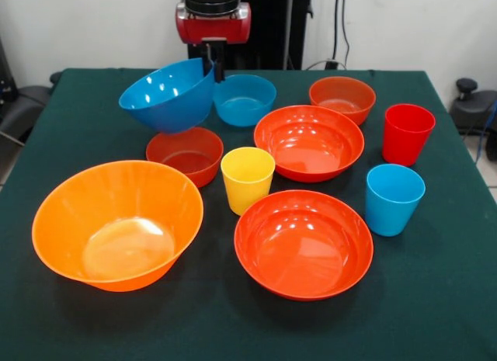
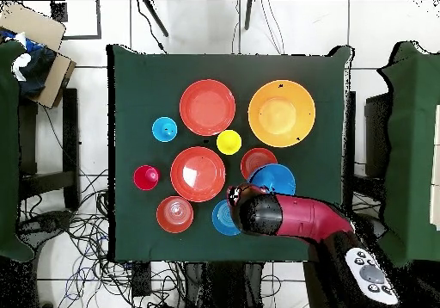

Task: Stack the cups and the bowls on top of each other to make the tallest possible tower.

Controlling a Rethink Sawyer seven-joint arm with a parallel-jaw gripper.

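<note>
Nearest the camera in the front view we find the huge orange bowl (image 1: 116,223) at 7 o'clock and one wide shallow red-orange bowl (image 1: 304,242) at 5 o'clock, both resting upright on the green table (image 1: 435,314). Next in size, the large blue bowl (image 1: 168,95) hangs tilted at 11 o'clock, lifted clear of the cloth, with the gripper (image 1: 213,66) pinching its rim at the far right edge; we judge the jaws clenched on that rim, since the bowl has no other visible support. Directly below it sits a small red-orange bowl (image 1: 185,154); the raised bowl's base is just above or close to its far rim, and we cannot tell whether they touch. The second wide shallow red-orange bowl (image 1: 309,142) lies near centre, the small blue bowl (image 1: 244,98) at 12 o'clock, and the other small red-orange bowl (image 1: 342,98) at 1 o'clock. The cups come last: the red cup (image 1: 407,133) at 2 o'clock, the light blue cup (image 1: 394,198) at 4 o'clock, the yellow cup (image 1: 247,178) at centre. In our judgement the task has barely begun: no tower exists, no item is nested in another, one bowl is in transit and nine items remain to be placed. No brand, label or legible writing appears on any item.
</note>
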